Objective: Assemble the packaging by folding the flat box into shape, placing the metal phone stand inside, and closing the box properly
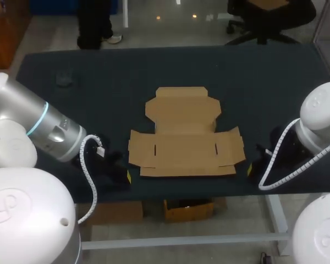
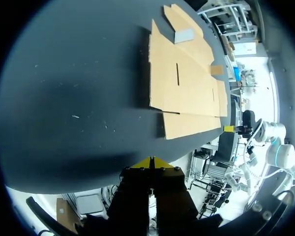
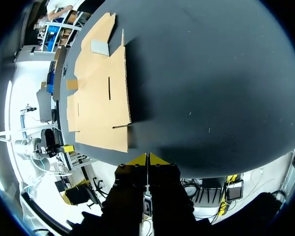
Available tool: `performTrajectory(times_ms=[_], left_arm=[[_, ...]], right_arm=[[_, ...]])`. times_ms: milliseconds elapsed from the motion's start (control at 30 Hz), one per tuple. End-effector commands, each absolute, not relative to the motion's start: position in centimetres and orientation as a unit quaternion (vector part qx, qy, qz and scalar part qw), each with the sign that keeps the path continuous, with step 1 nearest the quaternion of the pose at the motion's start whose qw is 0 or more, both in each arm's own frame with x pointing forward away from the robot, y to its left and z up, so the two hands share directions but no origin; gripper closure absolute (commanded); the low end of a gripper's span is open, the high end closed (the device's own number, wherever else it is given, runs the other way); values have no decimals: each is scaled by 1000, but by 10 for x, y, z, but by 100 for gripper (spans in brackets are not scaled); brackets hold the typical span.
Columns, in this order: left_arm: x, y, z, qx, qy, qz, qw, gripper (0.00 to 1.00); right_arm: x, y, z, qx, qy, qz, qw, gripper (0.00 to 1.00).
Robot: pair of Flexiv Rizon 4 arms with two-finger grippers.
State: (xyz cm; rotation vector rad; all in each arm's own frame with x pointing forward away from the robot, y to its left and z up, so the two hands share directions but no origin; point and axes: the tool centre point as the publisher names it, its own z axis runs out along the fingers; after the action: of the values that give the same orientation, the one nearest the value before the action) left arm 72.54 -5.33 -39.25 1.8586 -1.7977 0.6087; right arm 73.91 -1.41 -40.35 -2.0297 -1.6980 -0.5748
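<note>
Brown cardboard lies flat in the middle of the dark table point(image 1: 99, 110): this is the flat box point(image 1: 184, 137), not yet folded, with its side wings a little up off the surface. I judge that it is light and thin. It looks stiff inside each panel but weak along the creases, so it will bend there first, and it can slide on the table when it is pushed from one side only. A flat sheet gives no edge to pinch from above. The better places to take hold seem to be the outer flaps — the side wings near each gripper, or the front flap near the table's front edge — where a finger can go under and lift. Too hard a squeeze may crush or tear a flap.

The long axis of the box runs from left to right, parallel with the front edge of the table. The wide panel with the two side wings is on the near side, and the narrower lid part points away from the robot, toward the far edge.

The left gripper point(image 2: 151, 162) is at the near edge, beside the left wing and apart from it; its yellow tips meet and hold nothing. The right gripper point(image 3: 147, 159) is at the near edge by the right wing, also apart from it, with its tips together and empty. A small dark thing point(image 1: 64, 80) lies far to the left on the table — perhaps the stand, but it is too small to tell.
</note>
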Motion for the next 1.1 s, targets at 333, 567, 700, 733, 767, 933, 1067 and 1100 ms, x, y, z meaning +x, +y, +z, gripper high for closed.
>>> performTrajectory(times_ms=[333, 567, 700, 733, 767, 933, 1067, 1100], left_arm=[[736, -63, -402, 672, -657, 231, 250, 100], [741, -63, -406, 673, -654, 232, 256, 100], [744, -64, -407, 673, -652, 232, 260, 100], [744, -64, -407, 673, -652, 233, 260, 100], [744, -64, -407, 673, -652, 233, 261, 100], [747, -65, -409, 673, -649, 234, 267, 100], [750, -66, -413, 673, -647, 234, 272, 100], [751, -67, -414, 673, -646, 235, 274, 100]], right_arm=[[742, -7, -417, -723, -609, -216, 244, 100], [746, -4, -421, -720, -607, -222, 253, 100], [748, -2, -421, -718, -607, -226, 255, 100], [748, -1, -420, -717, -607, -227, 255, 100], [748, 0, -419, -717, -607, -228, 255, 100], [748, 4, -417, -714, -610, -232, 253, 100], [749, 6, -418, -713, -611, -232, 254, 100], [749, 6, -418, -713, -611, -232, 254, 100]])
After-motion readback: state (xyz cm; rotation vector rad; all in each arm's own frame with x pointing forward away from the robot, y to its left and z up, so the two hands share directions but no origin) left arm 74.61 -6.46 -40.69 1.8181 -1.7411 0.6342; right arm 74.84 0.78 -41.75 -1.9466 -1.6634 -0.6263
